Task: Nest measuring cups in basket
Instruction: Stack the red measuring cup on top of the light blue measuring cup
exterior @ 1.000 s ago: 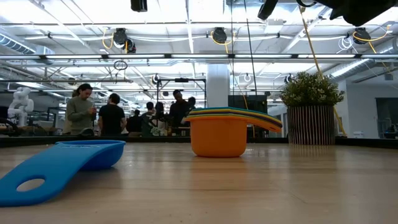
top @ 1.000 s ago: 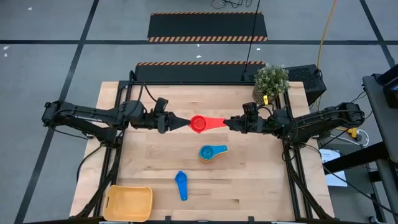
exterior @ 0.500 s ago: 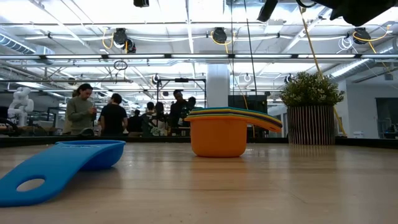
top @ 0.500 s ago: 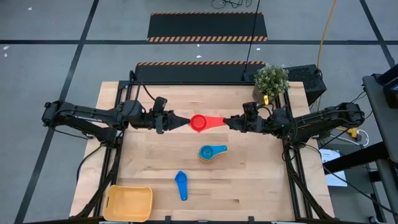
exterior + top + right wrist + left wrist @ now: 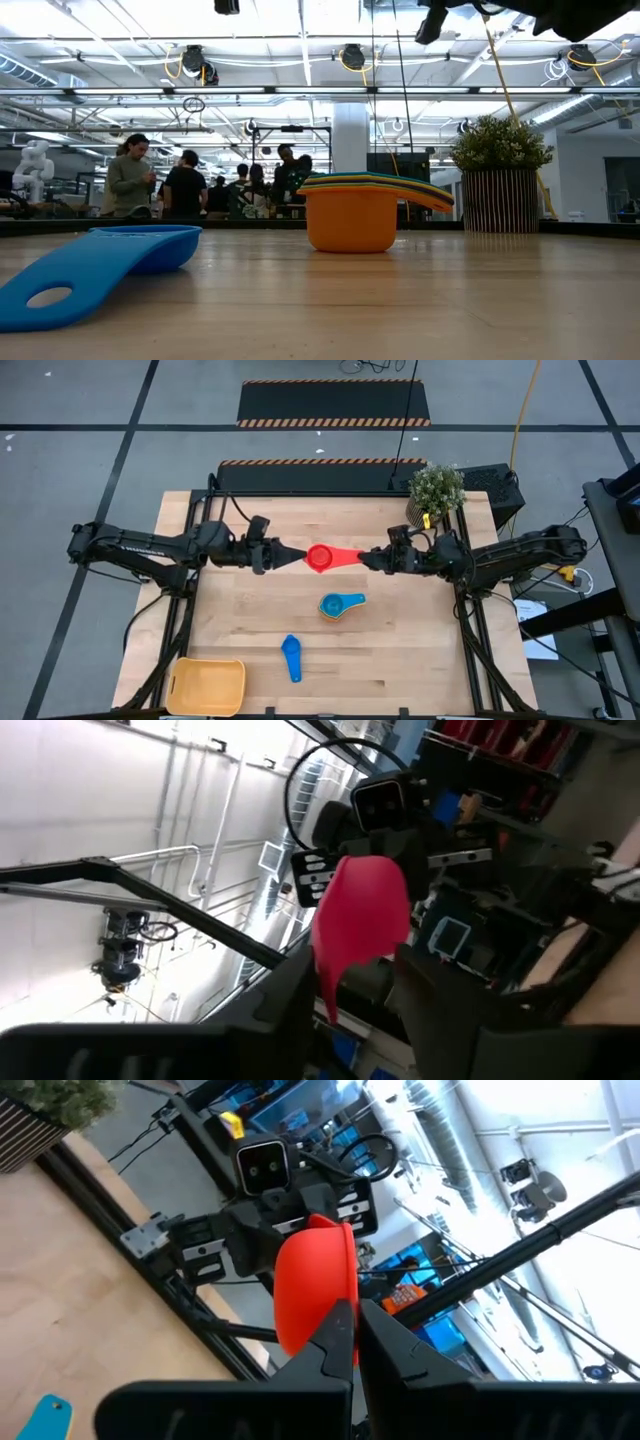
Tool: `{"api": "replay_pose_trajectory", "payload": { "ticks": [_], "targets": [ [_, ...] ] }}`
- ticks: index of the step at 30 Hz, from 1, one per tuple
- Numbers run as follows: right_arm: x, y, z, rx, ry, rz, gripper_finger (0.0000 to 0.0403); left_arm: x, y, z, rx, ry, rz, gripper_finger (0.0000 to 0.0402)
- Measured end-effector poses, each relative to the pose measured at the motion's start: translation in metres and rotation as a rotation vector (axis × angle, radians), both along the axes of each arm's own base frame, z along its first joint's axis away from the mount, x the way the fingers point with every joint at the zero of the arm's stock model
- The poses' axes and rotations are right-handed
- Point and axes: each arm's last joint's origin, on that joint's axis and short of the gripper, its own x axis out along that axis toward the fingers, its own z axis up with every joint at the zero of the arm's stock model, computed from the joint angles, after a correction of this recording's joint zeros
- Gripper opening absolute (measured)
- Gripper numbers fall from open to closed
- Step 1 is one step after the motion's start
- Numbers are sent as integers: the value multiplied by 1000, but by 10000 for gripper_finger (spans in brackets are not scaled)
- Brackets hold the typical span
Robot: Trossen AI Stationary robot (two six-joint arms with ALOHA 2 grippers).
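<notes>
A red measuring cup (image 5: 320,558) hangs high above the table's middle, with its handle (image 5: 348,555) pointing toward the table's right. My left gripper (image 5: 298,557) is shut on the bowl side, coming level from the left. My right gripper (image 5: 366,558) is open. Its fingers stand on either side of the handle's free end (image 5: 330,995) without touching it. A nested stack of cups (image 5: 341,605), blue on top and orange at the bottom (image 5: 350,225), stands on the table. A lone blue cup (image 5: 291,657) lies nearer the front. The yellow-orange basket (image 5: 207,686) sits at the near left corner. My left gripper pinches the red cup's bowl wall (image 5: 338,1312) between its two fingers, on the side away from the handle. The fingers come level from the table's left. The cup is lifted clear of the table, and its handle sticks out level toward my right gripper.
A potted plant (image 5: 437,490) stands at the table's far right corner. People stand in the room beyond the far edge (image 5: 180,185). Bare wood lies between the basket and the lone blue cup.
My right gripper has opened and let go of the red cup's handle, staying in place. The cup remains level in my left gripper.
</notes>
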Motion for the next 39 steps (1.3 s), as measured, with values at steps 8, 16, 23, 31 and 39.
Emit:
{"api": "replay_pose_trajectory", "payload": {
  "ticks": [8,16,23,31,39],
  "targets": [
    [-8,-13,-3,118,134,79,198,0,-1,-3,-118,35,26,5],
    [-14,-25,2,130,132,71,214,-1,-4,-12,-245,126,86,8],
    [-14,-27,-2,120,171,112,215,1,-8,-15,-292,138,126,9],
    [-14,-26,-1,120,172,136,212,3,-7,-17,-372,139,152,9],
    [-14,-26,-2,120,181,135,151,6,-7,-21,-378,147,169,10]
  ]
}}
